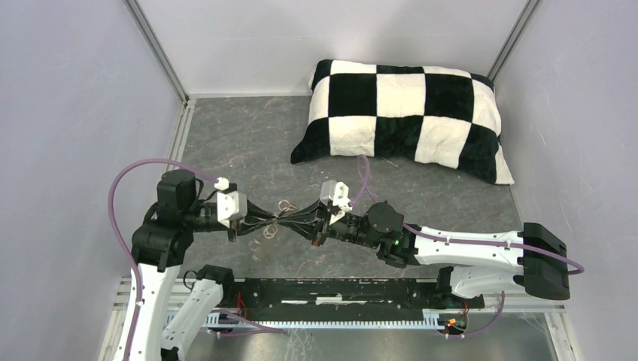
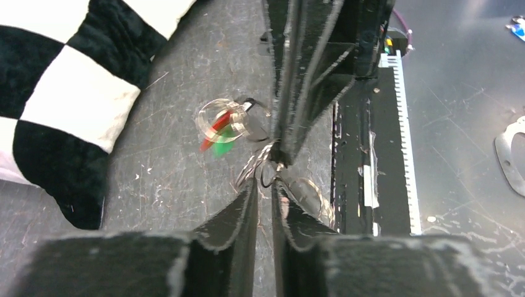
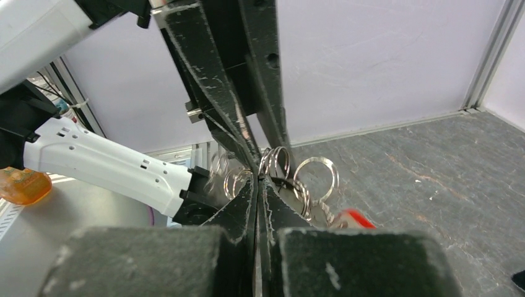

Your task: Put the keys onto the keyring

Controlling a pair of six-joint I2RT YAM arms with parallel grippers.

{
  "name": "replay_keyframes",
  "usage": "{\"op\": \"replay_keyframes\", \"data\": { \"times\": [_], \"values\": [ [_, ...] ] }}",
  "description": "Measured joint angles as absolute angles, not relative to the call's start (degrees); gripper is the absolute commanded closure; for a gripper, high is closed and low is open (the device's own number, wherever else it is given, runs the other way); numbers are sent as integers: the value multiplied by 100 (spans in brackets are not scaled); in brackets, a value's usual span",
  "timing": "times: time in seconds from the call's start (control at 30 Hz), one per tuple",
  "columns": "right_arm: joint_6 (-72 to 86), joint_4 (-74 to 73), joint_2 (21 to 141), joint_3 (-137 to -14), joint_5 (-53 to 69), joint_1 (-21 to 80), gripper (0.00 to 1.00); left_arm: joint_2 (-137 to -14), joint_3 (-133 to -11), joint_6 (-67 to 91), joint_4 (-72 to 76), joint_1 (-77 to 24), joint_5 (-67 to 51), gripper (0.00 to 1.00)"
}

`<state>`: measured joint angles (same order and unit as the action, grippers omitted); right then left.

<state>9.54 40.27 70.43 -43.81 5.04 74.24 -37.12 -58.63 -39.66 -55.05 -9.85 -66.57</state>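
Note:
Both grippers meet tip to tip above the middle of the table. My right gripper [image 3: 258, 182] is shut on a thin metal split ring of the keyring [image 3: 277, 164]. More rings [image 3: 316, 176] hang beside it. A metal ring [image 2: 221, 124] dangles from the bunch and carries the keys, of which a red tag [image 2: 214, 130] and a green tag [image 2: 224, 146] show, both blurred. My left gripper [image 2: 266, 184] stands open by a narrow gap, its tips at a wire loop of the bunch. In the top view the left gripper [image 1: 274, 218] faces the right gripper [image 1: 290, 216].
A black-and-white checked pillow [image 1: 406, 116] lies at the back right of the grey table [image 1: 241, 143]. The black rail [image 1: 338, 289] with the arm bases runs along the near edge. White walls close in the left, back and right.

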Motion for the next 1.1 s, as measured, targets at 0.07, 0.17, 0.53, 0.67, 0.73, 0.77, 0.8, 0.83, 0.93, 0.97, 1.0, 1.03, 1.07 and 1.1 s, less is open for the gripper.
{"op": "replay_keyframes", "data": {
  "times": [0.07,0.17,0.53,0.67,0.73,0.77,0.8,0.83,0.93,0.97,1.0,1.03,1.07,1.1],
  "values": [
    [974,4088,7032,-4372,528,7422,99,-3734,-5835,-3638,-5240,-987,-6602,69],
    [978,4174,7002,-4372,539,7413,99,-3800,-5835,-3326,-4982,-987,-6696,64],
    [849,4285,6945,-4394,552,7395,99,-3959,-5918,-3026,-4917,-974,-7498,97],
    [834,4276,6943,-4401,539,7389,91,-3970,-5937,-2985,-4915,-965,-7494,98],
    [805,4180,6921,-4410,489,7371,86,-3968,-5937,-3020,-4915,-967,-7428,98],
    [786,4097,6901,-4421,460,7365,82,-3959,-5937,-3129,-4919,-969,-7356,98],
    [775,3959,6864,-4429,443,7341,78,-3955,-5933,-3256,-4912,-972,-7312,98],
    [766,3787,6814,-4431,425,7317,74,-3944,-5913,-3457,-4882,-972,-7255,96],
    [733,3286,6700,-4442,384,7157,68,-4007,-5822,-4228,-4834,-985,-7059,93],
    [722,3133,6676,-4456,370,7096,67,-4097,-5824,-4405,-4829,-998,-7004,93],
    [722,2991,6654,-4466,353,7043,65,-4241,-5852,-4560,-4831,-1022,-6914,94],
    [718,2867,6637,-4477,338,6997,61,-4438,-5916,-4694,-4838,-1057,-6829,96],
    [711,2596,6604,-4488,270,6910,55,-4703,-6036,-4831,-4864,-1107,-6705,98],
    [709,2580,6604,-4488,270,6910,53,-5118,-6259,-5065,-4923,-1173,-6517,98]
  ]
}}
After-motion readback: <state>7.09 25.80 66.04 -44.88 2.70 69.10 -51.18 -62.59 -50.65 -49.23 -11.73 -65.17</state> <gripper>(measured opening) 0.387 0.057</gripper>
